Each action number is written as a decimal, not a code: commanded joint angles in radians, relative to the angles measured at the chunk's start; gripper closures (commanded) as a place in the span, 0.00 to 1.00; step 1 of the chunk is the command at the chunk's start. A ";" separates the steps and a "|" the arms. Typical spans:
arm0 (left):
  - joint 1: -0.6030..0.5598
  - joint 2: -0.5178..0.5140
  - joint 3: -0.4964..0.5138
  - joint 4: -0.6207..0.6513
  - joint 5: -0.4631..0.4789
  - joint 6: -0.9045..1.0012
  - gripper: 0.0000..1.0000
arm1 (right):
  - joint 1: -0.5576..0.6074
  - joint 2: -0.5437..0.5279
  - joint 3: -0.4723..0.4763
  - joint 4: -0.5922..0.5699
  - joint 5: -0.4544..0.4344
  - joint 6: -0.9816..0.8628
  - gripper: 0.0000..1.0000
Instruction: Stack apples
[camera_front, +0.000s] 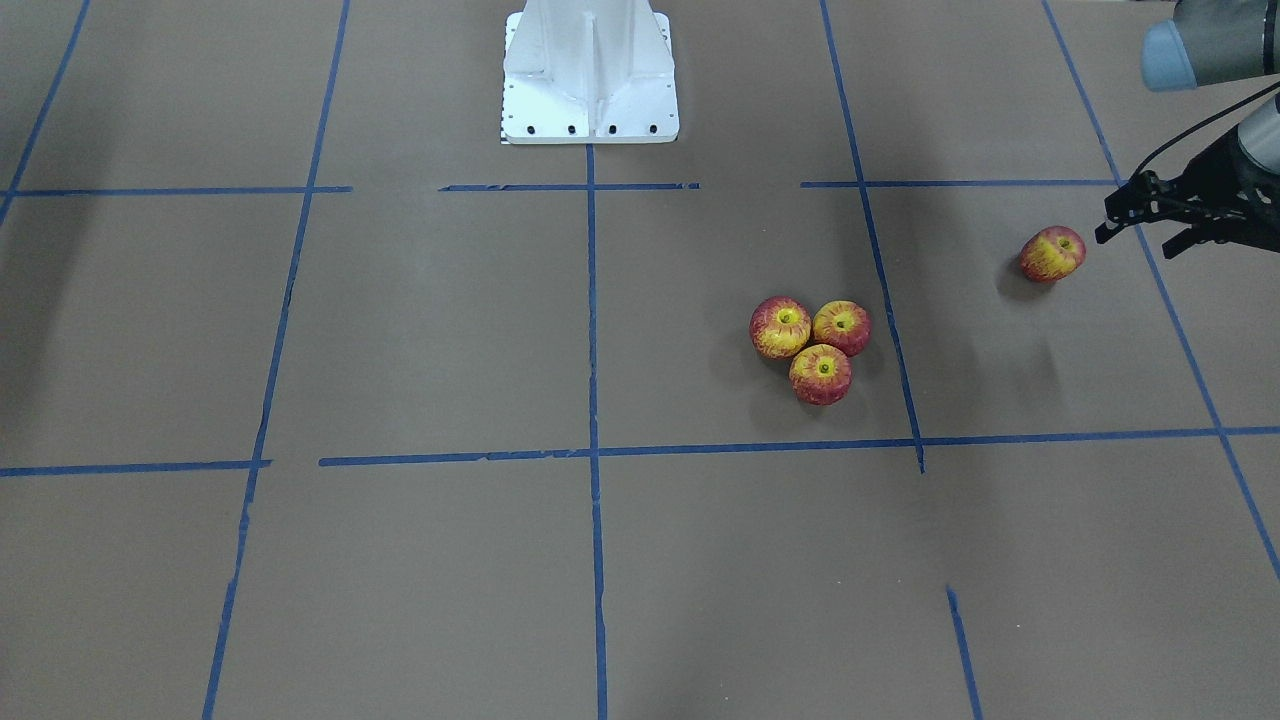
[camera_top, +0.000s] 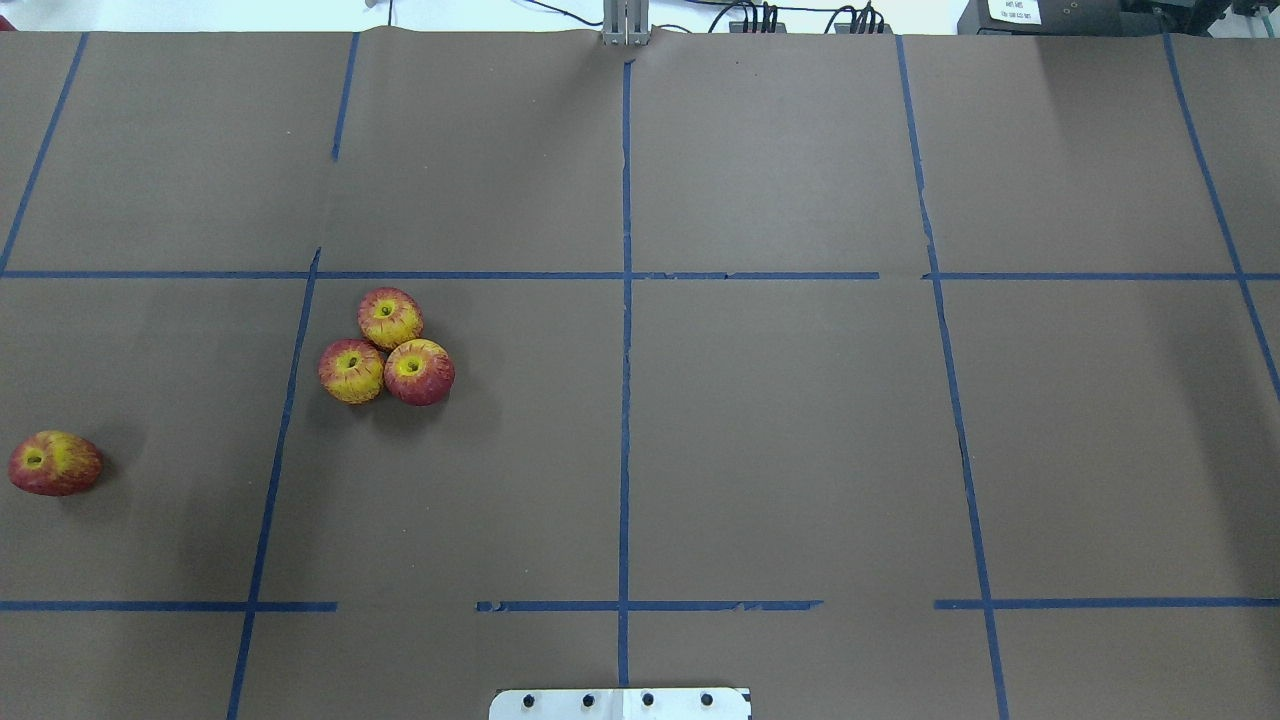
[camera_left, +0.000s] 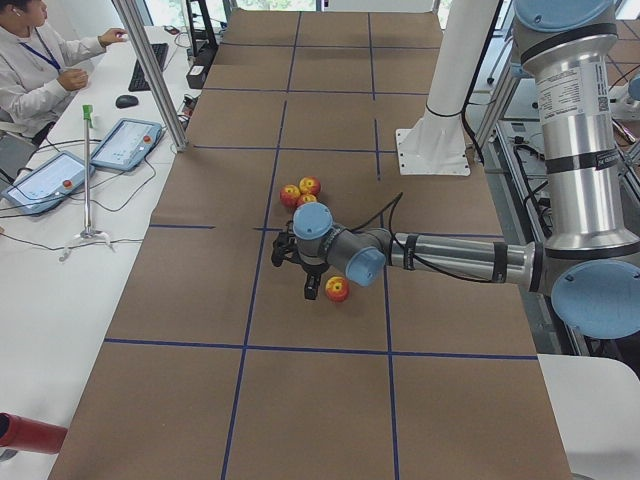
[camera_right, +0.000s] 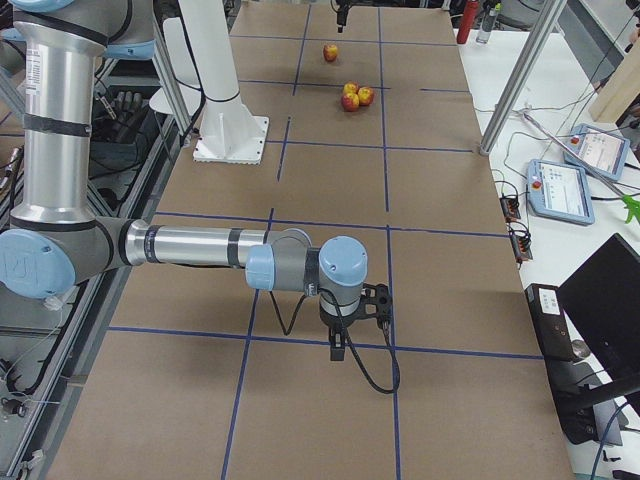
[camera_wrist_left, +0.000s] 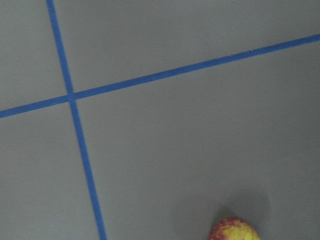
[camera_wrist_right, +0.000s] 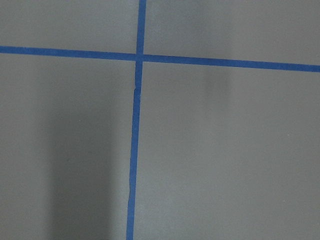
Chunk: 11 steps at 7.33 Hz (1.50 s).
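Hovering just beside the lone apple (camera_front: 1052, 253), the left gripper (camera_front: 1135, 238) is carrying nothing, its fingers spread wide and not yet around the fruit. That apple is lying tipped on its side, dimple facing sideways. It is well apart from the three apples (camera_front: 820, 372), which are sitting dimple-up and touching one another in a tight triangle beside a blue tape line (camera_front: 878, 270). The right gripper (camera_right: 352, 335) is hanging over bare brown paper (camera_right: 450, 260) far down the table; its fingers are wide apart.

The step in hand is looking like the pickup of the fourth apple, with the stack not yet started. Doing it well is probably meaning centring the fingers across the apple's widest part before closing, since a round, tilted fruit is likely rolling away if one finger is touching first. Closing gently, lifting straight, then lowering it into the hollow where the three are meeting, and releasing low, is seeming the safest course.
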 joint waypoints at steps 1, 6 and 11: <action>0.118 0.027 0.021 -0.102 0.005 -0.171 0.00 | 0.000 0.000 0.000 0.000 0.000 0.000 0.00; 0.168 0.008 0.088 -0.114 0.013 -0.215 0.00 | 0.000 0.000 0.000 0.000 0.000 0.000 0.00; 0.180 -0.045 0.146 -0.119 0.031 -0.216 0.00 | 0.000 0.000 0.000 0.000 0.000 0.000 0.00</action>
